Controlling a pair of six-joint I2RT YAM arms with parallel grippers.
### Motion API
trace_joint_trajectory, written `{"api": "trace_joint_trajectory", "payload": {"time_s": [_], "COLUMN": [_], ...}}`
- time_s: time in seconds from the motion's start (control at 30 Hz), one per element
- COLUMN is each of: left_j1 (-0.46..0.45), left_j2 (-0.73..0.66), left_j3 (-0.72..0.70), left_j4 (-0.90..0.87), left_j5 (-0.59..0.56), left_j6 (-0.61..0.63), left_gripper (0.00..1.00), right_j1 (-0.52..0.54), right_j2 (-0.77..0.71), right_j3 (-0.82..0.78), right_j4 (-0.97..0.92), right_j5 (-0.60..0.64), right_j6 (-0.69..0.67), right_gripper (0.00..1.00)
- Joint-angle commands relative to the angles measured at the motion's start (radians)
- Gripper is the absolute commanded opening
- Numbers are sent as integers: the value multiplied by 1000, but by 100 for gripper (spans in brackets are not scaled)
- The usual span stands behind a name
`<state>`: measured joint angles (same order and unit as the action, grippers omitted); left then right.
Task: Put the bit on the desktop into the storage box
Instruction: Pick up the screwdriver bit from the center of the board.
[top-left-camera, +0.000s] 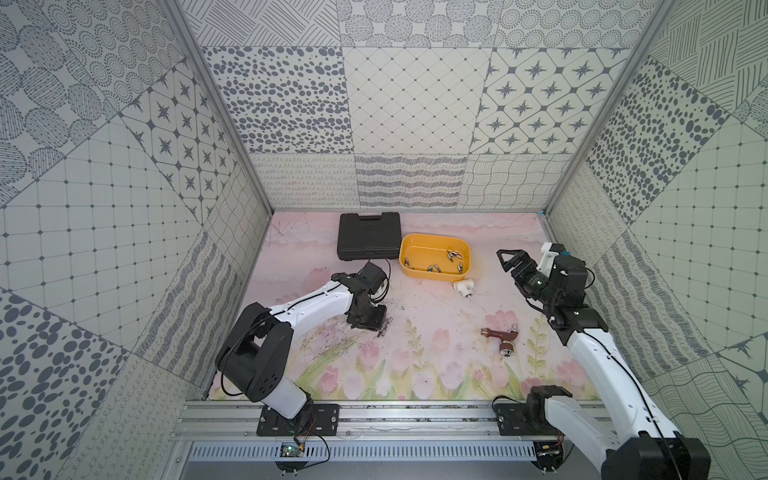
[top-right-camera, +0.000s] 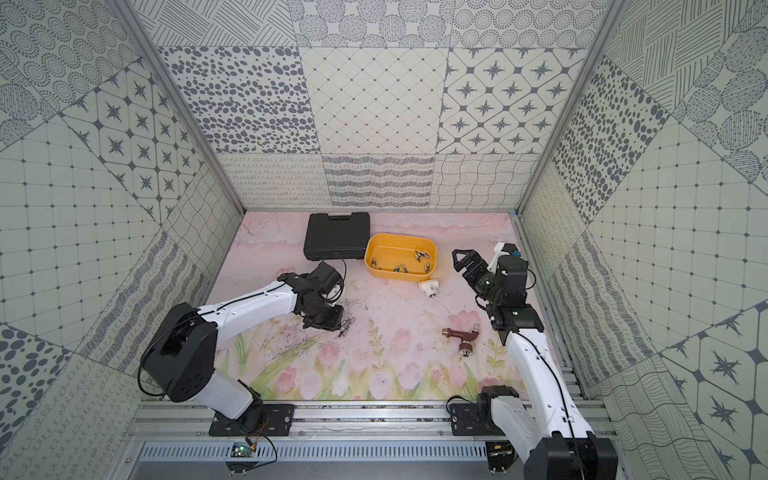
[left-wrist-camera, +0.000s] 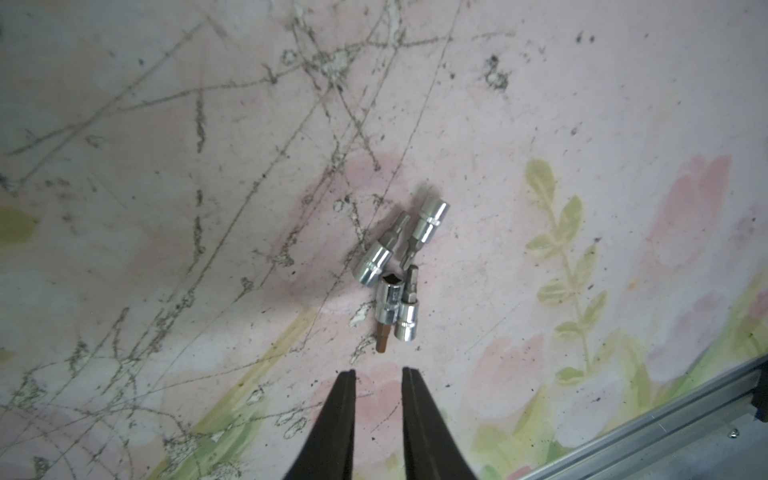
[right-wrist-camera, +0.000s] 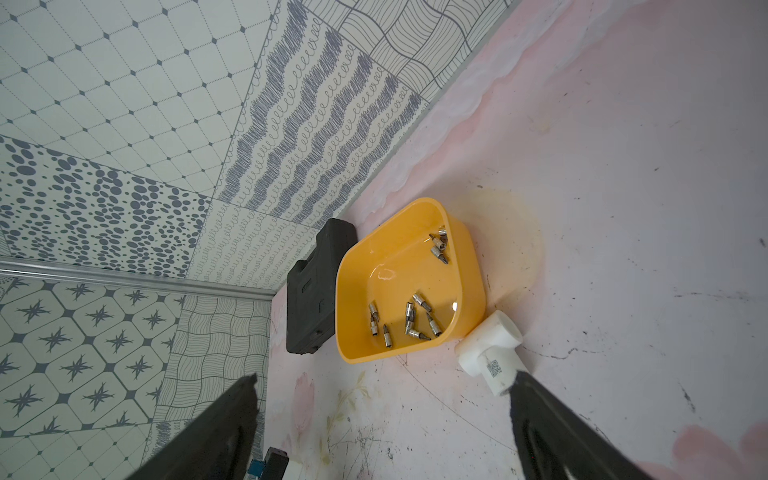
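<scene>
**A:** What do we record as done?

**B:** Several stored bits (right-wrist-camera: 409, 311) lie in the storage box (right-wrist-camera: 399, 266), a shallow tub of glossy yellow plastic with rounded corners. Four loose bits (left-wrist-camera: 388, 305) are left on the scratched, flower-printed counter (left-wrist-camera: 540, 104), touching in a cluster.

**A:** And our grippers?

**B:** The left gripper (left-wrist-camera: 378, 372) sits just short of that cluster, jaws narrowed to a slim gap and grasping nothing. The right gripper (right-wrist-camera: 386, 376) is spread wide and empty, facing the box. The loose bits are bright steel cylinders with hex tips. One tip looks rusty brown.
</scene>
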<state>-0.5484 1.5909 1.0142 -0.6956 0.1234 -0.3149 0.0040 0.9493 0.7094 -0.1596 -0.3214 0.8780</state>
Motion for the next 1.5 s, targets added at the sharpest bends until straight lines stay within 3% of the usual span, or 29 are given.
{"api": "trace_joint_trajectory", "payload": {"time_s": [0.0, 0.27, 0.5, 0.73, 1.47], "left_j1": [-5, -5, -5, -14, -93], "left_j2": [16, 48, 63, 77, 189], "left_j3": [24, 44, 73, 83, 185], "left_j4": [13, 36, 61, 88, 35], "left_j5": [-40, -57, -27, 9, -72], "left_j6": [37, 56, 57, 58, 96], "left_gripper": [25, 27, 30, 30, 26], "right_j1": [-4, -4, -4, -4, -4], "right_j2": [17, 14, 90, 69, 28], "right_j3": [16, -3, 71, 56, 21], "right_j4": [57, 69, 54, 39, 24], "right_j5": [-32, -14, -48, -31, -11], "right_j6": [-23, -37, -47, -50, -53], "right_gripper": [97, 97, 97, 97, 97]}}
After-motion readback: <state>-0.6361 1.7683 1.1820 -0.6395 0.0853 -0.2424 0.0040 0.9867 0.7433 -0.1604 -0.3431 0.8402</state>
